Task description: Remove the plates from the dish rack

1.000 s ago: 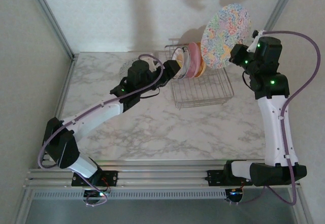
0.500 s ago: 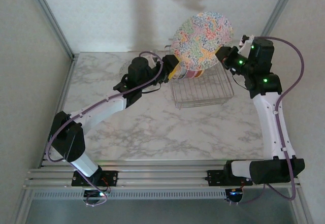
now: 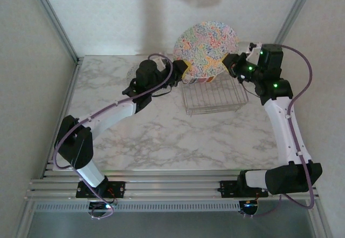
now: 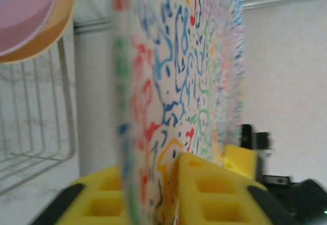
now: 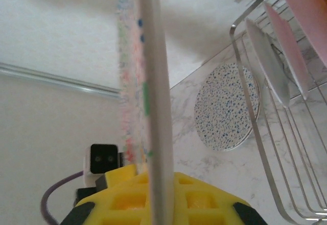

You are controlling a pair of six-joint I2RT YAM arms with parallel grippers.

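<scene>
A large multicolour-speckled plate hangs upright in the air above the dish rack. My right gripper is shut on its right rim, and my left gripper is shut on its left rim. In the left wrist view the plate stands between my yellow fingers. The right wrist view has the plate's rim edge-on between the right gripper's fingers. A pink plate and a yellow-orange plate stand in the rack, with a white plate beside them.
A blue-speckled plate lies flat on the marble table, left of the rack. The rack's wire frame rises close below the held plate. Walls close in behind and at both sides.
The right arm swung the speckled plate leftward over the rack. The left gripper, open before, has shut on the plate's left rim.
</scene>
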